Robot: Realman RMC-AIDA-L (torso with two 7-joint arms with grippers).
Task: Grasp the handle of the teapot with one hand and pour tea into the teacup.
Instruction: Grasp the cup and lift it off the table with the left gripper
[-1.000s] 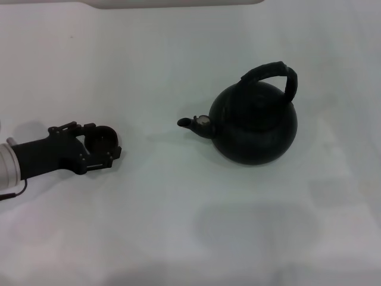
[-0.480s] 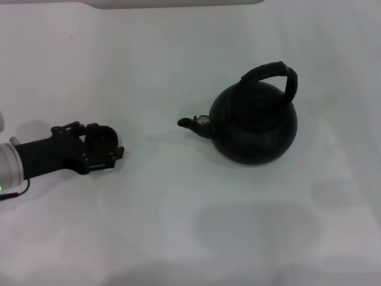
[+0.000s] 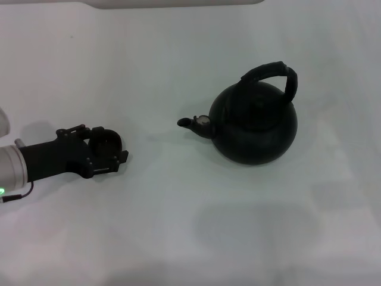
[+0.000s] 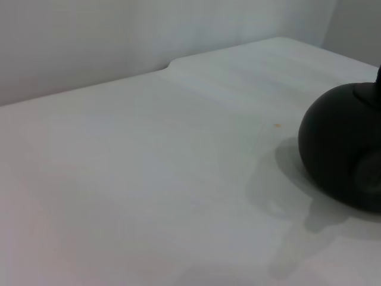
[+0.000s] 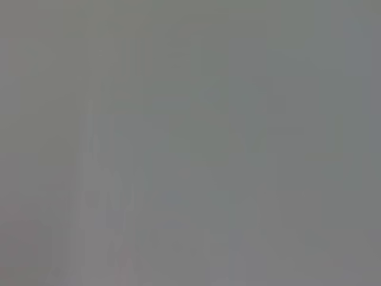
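The teapot point(image 3: 256, 125) stands on the white table right of the middle, its spout point(image 3: 191, 122) with the silver cap pointing toward my left side. Its black arched handle point(image 3: 272, 72) stands upright over the top, with nothing on it. My left gripper point(image 3: 111, 149) reaches in low over the table at the left and is shut on the small dark teacup point(image 3: 107, 140), which sits between its fingers, well apart from the spout. The left wrist view shows the teapot's round body point(image 4: 342, 149) at the picture's edge. My right gripper is out of view; its wrist view shows only plain grey.
The white table point(image 3: 178, 226) stretches bare between the teacup and the spout and in front of the teapot. Its far edge point(image 3: 178, 5) runs along the back.
My left gripper has moved a little to the right, toward the spout, with the teacup in it. The teapot has not moved.
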